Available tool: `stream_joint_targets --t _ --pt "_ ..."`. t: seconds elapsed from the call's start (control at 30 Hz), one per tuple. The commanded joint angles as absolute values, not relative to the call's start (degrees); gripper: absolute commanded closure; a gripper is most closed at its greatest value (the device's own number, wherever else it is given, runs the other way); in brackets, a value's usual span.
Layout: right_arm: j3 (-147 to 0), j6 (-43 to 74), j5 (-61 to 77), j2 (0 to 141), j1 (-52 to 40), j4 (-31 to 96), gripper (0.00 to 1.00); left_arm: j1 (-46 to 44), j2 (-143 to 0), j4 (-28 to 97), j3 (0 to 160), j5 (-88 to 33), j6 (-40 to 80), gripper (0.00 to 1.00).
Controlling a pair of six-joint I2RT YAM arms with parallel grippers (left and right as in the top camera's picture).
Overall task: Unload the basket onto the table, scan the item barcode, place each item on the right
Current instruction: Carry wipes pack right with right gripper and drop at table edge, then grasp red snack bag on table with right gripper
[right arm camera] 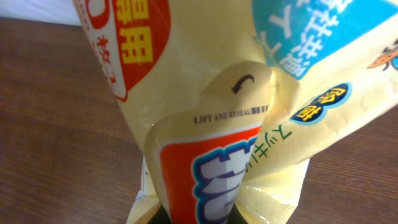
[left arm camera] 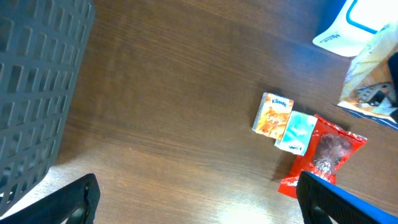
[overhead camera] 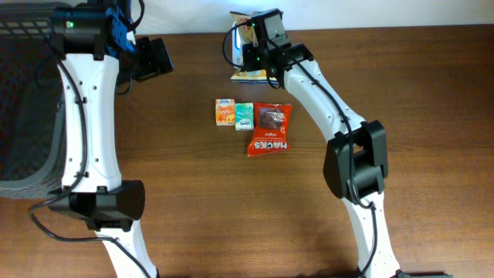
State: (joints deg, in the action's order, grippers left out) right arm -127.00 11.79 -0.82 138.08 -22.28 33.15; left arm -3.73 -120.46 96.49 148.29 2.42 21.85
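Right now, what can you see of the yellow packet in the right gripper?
The yellow packet looks like glossy, crinkled soft plastic. It is cream-yellow with red and blue printed panels, Asian lettering and a rounded flap marked "LIFT AND RESEAL" with an arrow. It stands roughly upright, pinched from above by the shut right gripper, near the table's far edge.

Overhead faces straight down; left wrist, oblique, shares its red Hacks bag [overhead camera: 270, 129]; right wrist crowds a yellow pouch [right arm camera: 249, 124].

The smooth white tubular left arm [overhead camera: 83, 116] and its twin right arm [overhead camera: 320, 96] carry boxy black joint housings [overhead camera: 355, 158]. Thin black cables [overhead camera: 46, 212] hang alongside (small green light [overhead camera: 71, 25] glowing), with possibly blue trim [overhead camera: 117, 35].
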Motion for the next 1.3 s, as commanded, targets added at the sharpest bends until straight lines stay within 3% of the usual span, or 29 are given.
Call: stream_joint_targets --t 0.0,0.13,0.3,0.47,0.57,0.67,0.83,0.87,0.93,0.97,1.0,1.03,1.07,1.13,1.17,1.2,1.27 --pt "-134.28 11.40 -0.69 133.45 -18.20 37.06 0.96 -3.57 -119.33 96.55 148.66 2.98 21.34 0.01" --pt "-140.90 14.06 -0.69 128.51 -5.48 50.24 0.96 -3.57 -119.33 96.55 148.66 3.01 21.34 0.01" --pt "-138.30 14.39 -1.08 127.98 18.87 65.91 0.96 -3.57 -119.33 96.55 148.66 2.98 21.34 0.01" --pt "-125.97 14.39 -3.84 127.98 39.46 63.83 0.95 -3.57 -119.33 96.55 148.66 3.01 21.34 0.01" --pt "-117.95 14.39 -3.70 127.98 46.35 57.58 0.70 -3.57 -119.33 96.55 148.66 2.98 21.34 0.01" --pt "-113.69 14.39 -3.66 128.03 49.84 54.39 0.30 -3.57 -119.33 96.55 148.66 2.98 21.34 0.01" --pt "-117.54 14.39 4.25 124.77 47.75 57.98 0.28 -3.57 -119.33 96.55 148.66 2.98 21.34 0.01" --pt "-118.50 14.44 4.12 122.80 46.74 58.30 0.23 -3.57 -119.33 96.55 148.66 2.98 21.34 0.01" --pt "-118.96 14.44 5.98 118.45 44.47 59.70 0.60 -3.57 -119.33 96.55 148.66 2.98 21.34 0.01" --pt "-118.98 14.41 9.23 116.68 43.24 60.49 0.71 -3.57 -119.33 96.55 148.66 2.98 21.34 0.01" --pt "-118.96 14.41 17.52 114.85 41.58 62.17 0.90 -3.57 -119.33 96.55 148.66 2.98 21.34 0.01" --pt "-118.96 14.39 25.12 114.17 39.68 63.79 0.94 -3.57 -119.33 96.55 148.66 2.98 21.34 0.01" --pt "-118.96 14.20 31.00 114.13 37.85 65.30 0.94 -3.57 -119.33 96.55 148.66 2.98 21.34 0.01" --pt "-118.83 8.23 37.26 114.93 28.60 70.46 0.82 -3.57 -119.33 96.55 148.66 2.98 21.34 0.01" --pt "-118.28 3.33 37.21 115.46 23.22 72.23 0.78 -3.57 -119.33 96.55 148.66 2.98 21.34 0.01" --pt "-117.97 0.93 36.25 115.94 19.44 73.49 0.62 -3.57 -119.33 96.55 148.66 2.98 21.34 0.01" --pt "-116.20 -0.01 29.89 117.78 8.51 74.22 0.55 -3.57 -119.33 96.55 148.66 3.01 21.34 0.01"
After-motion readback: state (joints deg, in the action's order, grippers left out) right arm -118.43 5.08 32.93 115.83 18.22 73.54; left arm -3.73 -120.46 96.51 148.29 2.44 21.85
